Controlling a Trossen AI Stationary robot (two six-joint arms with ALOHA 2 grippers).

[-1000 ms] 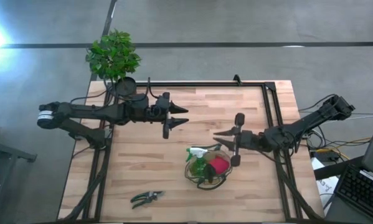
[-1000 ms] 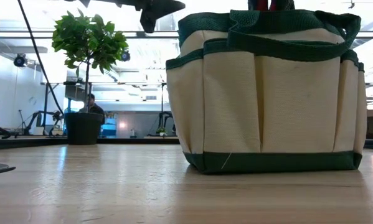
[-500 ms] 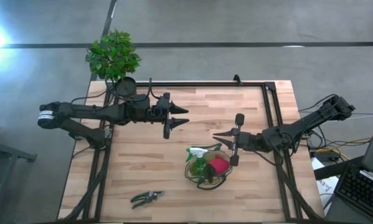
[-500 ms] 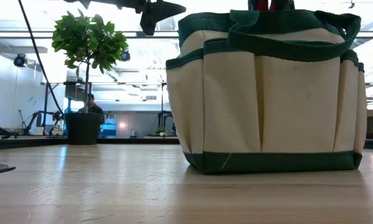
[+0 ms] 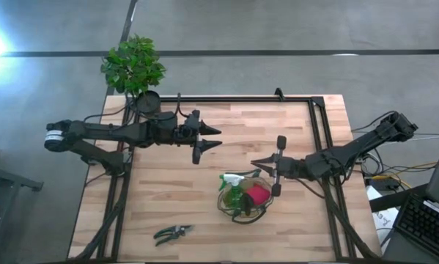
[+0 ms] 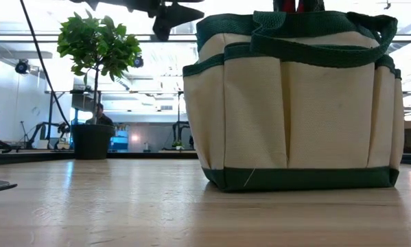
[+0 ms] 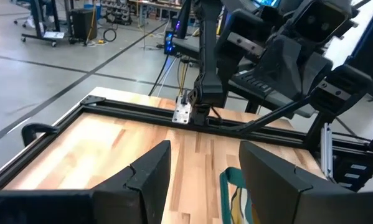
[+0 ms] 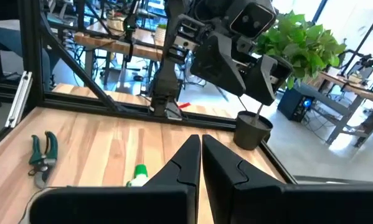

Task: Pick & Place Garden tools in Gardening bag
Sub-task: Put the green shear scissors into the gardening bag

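Observation:
The tan gardening bag (image 5: 245,198) with dark green trim stands on its base at the table's near middle and fills the low view (image 6: 294,103). A green spray bottle (image 5: 232,187) and a red item (image 5: 257,193) stick out of it. Dark pruning shears (image 5: 172,233) lie flat on the table near its front edge, and also show in the right wrist view (image 8: 43,152). My left gripper (image 5: 213,138) is open and empty, held above the table's far middle (image 7: 202,162). My right gripper (image 5: 254,161) is shut and empty just beyond the bag's far rim (image 8: 200,146).
A leafy plant in a black pot (image 5: 135,70) stands at the table's far left corner. A black frame rail (image 5: 263,100) runs along the far and right edges. Bare wood lies between the shears and the bag.

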